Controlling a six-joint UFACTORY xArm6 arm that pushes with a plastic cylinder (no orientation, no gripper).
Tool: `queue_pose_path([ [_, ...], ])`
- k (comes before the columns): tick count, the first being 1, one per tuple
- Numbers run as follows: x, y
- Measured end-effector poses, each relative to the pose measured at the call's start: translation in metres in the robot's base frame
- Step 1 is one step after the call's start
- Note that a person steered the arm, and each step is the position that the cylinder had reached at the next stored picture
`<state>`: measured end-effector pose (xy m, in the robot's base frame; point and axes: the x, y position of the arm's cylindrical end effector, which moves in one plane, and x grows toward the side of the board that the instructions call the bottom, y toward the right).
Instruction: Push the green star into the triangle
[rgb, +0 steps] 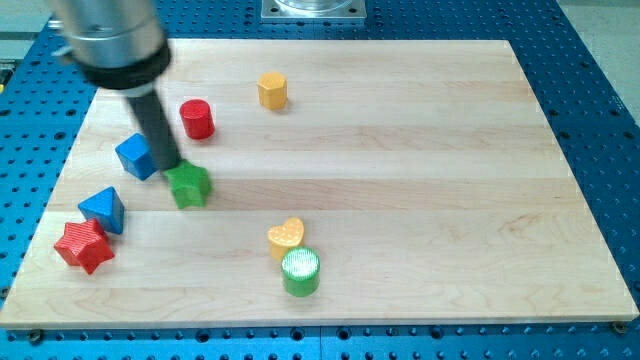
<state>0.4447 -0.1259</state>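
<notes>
Wooden board (400, 150) on blue perforated bench carries the green star (189, 186) left of centre, with the blue triangle (103, 209) lower-left of it, a red star (83, 246) below that, a blue cube (136, 156) upper-left, and a red cylinder (197, 119) above. No jaws to report: my tip (172, 168) is a bare rod, sitting at the star's upper-left edge, touching or just beside it, cannot tell which. Judgement: star looks light, rigid and free-sliding, its points apt to make it spin, so contact should be on its right face, pushing through centre toward the triangle.
</notes>
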Motion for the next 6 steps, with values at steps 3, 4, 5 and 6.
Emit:
queue_pose_path([
  [3, 0.064, -0.032],
  [4, 0.027, 0.010],
  [5, 0.026, -0.038],
  [6, 0.027, -0.081],
])
